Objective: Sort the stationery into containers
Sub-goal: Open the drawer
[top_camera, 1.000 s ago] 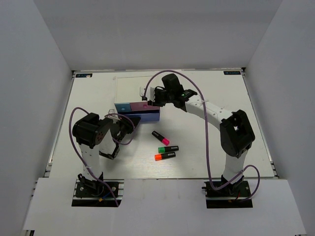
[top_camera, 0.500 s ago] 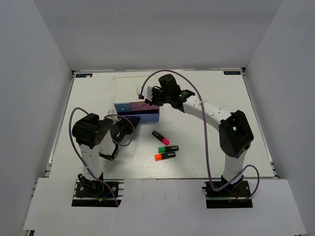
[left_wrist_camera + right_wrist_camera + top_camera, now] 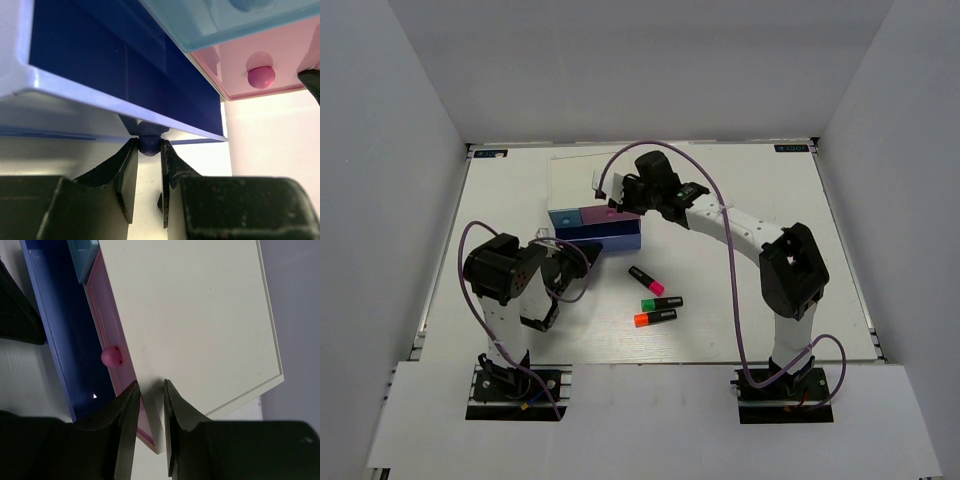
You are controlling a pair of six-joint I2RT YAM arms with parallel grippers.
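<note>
The containers are the drawers of a white-topped unit (image 3: 582, 180): light blue (image 3: 563, 217), pink (image 3: 592, 213) and a wide periwinkle drawer (image 3: 608, 239) that stands pulled out. My left gripper (image 3: 148, 150) is shut on the periwinkle drawer's knob (image 3: 149, 144). From above, my right gripper (image 3: 150, 390) is shut on the front edge of the unit's white top (image 3: 200, 315), just right of the pink knob (image 3: 111, 356). The stationery in view is three short black markers lying in front of the unit, with pink (image 3: 646, 280), green (image 3: 662, 302) and orange (image 3: 655, 318) ends.
The pulled-out periwinkle drawer (image 3: 65, 340) shows a dark blue inside with nothing visible in it. Grey walls close in the white table (image 3: 770, 200) on three sides. The right arm (image 3: 750, 230) arches over the table's middle right.
My right gripper has narrowed onto the unit's front edge and shifted left. The unit has slid slightly left. The left gripper has kept its hold on the knob.
</note>
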